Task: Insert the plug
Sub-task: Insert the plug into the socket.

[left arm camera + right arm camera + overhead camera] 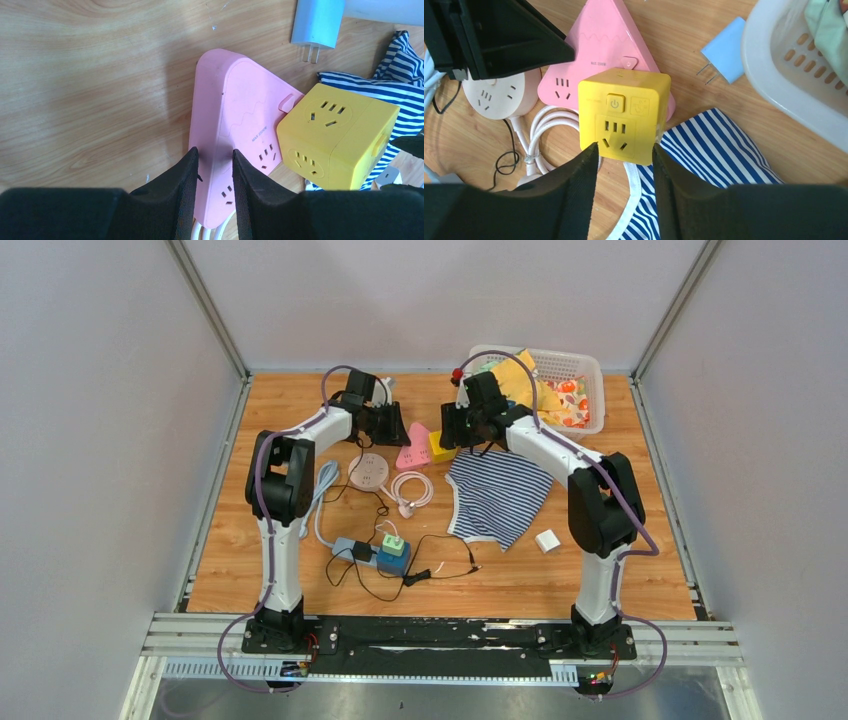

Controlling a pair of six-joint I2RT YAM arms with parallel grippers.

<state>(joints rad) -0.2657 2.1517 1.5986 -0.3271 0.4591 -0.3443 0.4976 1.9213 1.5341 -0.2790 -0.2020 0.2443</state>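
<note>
Top external: both arms reach to the far middle of the tabletop (280, 570), and the two grippers face each other over a cluster of sockets.

Left wrist: left gripper (215, 155) hangs over the near corner of the pink triangular power strip (240, 100). Its fingers stand a narrow gap apart, and the strip's top face shows through that gap. The strip is wider than the gap, so it is not clamped. The yellow cube socket (340, 140) touches the strip's right edge and sits partly over the striped cloth (370, 85).

Right wrist: right gripper (625, 146) is at the cube's near face, fingers apart, with one finger at each lower corner. I cannot tell whether they press the cube or only flank it.

Plug: the light-blue plug (725, 49) has two prongs and lies flat and loose on the tabletop, between the pink strip and the white basket (774, 90). Its prongs point toward the sockets. Neither gripper holds it.

Other: a round socket (499, 92) sits just left of the pink strip, partly under the left gripper. A white cable (549, 130) is looped beside it.
</note>
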